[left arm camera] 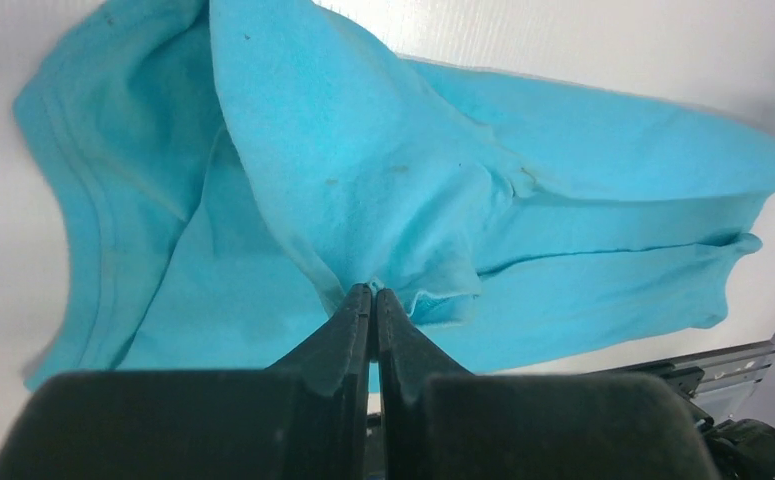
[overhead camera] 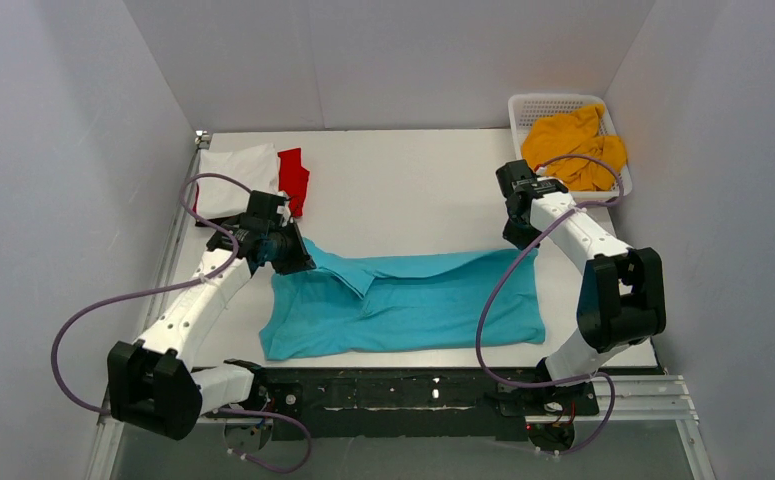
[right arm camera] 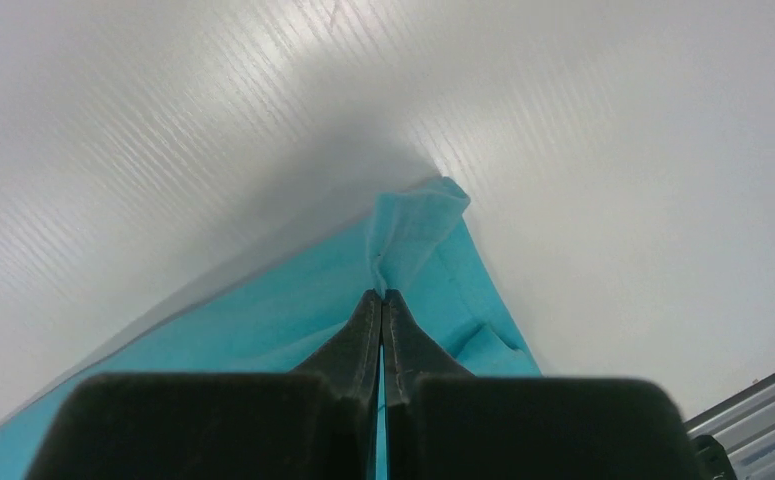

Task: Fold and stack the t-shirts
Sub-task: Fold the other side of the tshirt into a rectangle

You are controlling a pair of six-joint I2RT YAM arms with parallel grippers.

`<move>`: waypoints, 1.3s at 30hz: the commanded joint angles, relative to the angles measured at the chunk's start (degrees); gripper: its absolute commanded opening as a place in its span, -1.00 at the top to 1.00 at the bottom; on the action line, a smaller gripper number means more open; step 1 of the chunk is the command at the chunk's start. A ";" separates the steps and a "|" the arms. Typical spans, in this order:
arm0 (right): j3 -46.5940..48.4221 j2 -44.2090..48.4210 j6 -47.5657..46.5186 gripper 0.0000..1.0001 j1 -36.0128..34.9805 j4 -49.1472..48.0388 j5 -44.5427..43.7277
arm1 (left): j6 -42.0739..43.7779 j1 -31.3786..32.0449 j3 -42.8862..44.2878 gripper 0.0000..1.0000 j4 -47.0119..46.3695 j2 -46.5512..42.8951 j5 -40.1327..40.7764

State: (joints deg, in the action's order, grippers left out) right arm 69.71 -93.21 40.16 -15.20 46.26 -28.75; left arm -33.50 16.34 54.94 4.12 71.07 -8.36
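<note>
A turquoise t-shirt lies spread across the near middle of the table, its far edge lifted and partly folded forward. My left gripper is shut on its far left corner; in the left wrist view the fingertips pinch a fold of turquoise cloth. At the far right corner my right gripper is shut on the cloth, and its tips clamp a raised turquoise corner. A folded white t-shirt and a red t-shirt lie at the far left. A mustard-yellow t-shirt fills the basket.
A white lattice basket stands at the far right corner against the wall. White walls enclose the table on three sides. A black metal rail runs along the near edge between the arm bases.
</note>
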 commanded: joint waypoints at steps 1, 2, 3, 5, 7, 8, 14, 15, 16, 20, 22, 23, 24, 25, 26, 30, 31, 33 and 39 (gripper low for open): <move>-2.07 4.61 -1.19 0.97 -0.36 0.21 -1.22 | -2.53 0.76 -1.24 1.00 10.30 -6.53 2.68; -2.26 5.12 -1.31 0.97 -0.36 0.38 -1.43 | -2.66 0.82 -1.14 1.00 11.92 -7.41 3.20; -2.44 5.61 -1.41 0.97 -0.36 0.71 -1.62 | -3.02 0.92 -1.23 1.00 13.24 -8.26 3.66; -2.71 6.67 -1.71 0.97 -0.40 0.86 -1.66 | -4.26 0.98 -1.75 1.00 14.91 -9.82 3.77; -2.59 6.93 -2.36 0.97 -0.36 0.86 -1.36 | -5.43 1.14 -2.65 1.00 15.57 -11.25 3.22; -2.26 6.95 -2.51 0.97 -0.36 1.04 -1.25 | -5.59 1.23 -3.13 1.00 15.79 -12.03 2.92; -2.69 6.89 -3.73 0.97 -0.36 1.22 -1.13 | -7.79 1.96 -6.65 1.00 18.81 -16.45 1.40; -2.92 6.82 -3.78 0.97 -0.36 1.08 -1.01 | -8.31 2.21 -7.64 1.00 18.82 -17.26 1.28; -3.14 6.69 -3.94 0.97 -0.36 0.91 -0.80 | -8.86 2.28 -8.35 1.00 19.39 -17.96 1.35; -3.27 6.00 -4.75 0.97 -0.35 1.00 -1.44 | -9.02 2.43 -10.08 1.00 22.89 -20.23 2.07; -3.46 5.81 -5.07 0.97 -0.36 0.93 -1.63 | -9.30 2.47 -11.31 1.00 23.21 -20.72 0.88; -3.68 5.84 -5.17 0.97 -0.36 0.94 -1.84 | -9.66 2.54 -12.16 1.00 23.28 -20.72 0.14; -3.98 5.80 -5.20 0.97 -0.34 0.87 -1.98 | -10.13 2.71 -13.05 1.00 23.18 -20.73 -0.49; -4.28 5.74 -5.32 0.97 -0.35 0.67 -2.08 | -10.33 2.81 -13.95 1.00 23.18 -20.68 -1.01; -4.69 5.82 -5.33 0.97 -0.35 0.46 -2.03 | -10.36 2.82 -14.80 1.00 23.25 -20.56 -1.24; -8.15 6.73 -3.49 0.81 -0.44 -0.46 -2.09 | -10.18 2.82 -17.31 0.96 24.09 -20.67 -1.93; -9.35 7.19 -2.25 0.62 -0.44 -0.40 -2.82 | -10.25 2.82 -17.68 0.85 24.24 -20.97 -2.23; -11.74 9.04 1.27 0.38 -0.44 0.95 -5.31 | -10.48 2.92 -18.36 0.70 24.25 -21.96 -3.27; -15.77 16.56 9.92 -0.11 -0.44 8.73 -13.68 | -9.46 2.93 -16.77 -0.95 27.91 -25.57 -2.98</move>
State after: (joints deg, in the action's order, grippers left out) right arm 54.65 -82.89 43.48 -15.51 49.45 -34.63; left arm -43.57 18.98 37.17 23.35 47.70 -10.48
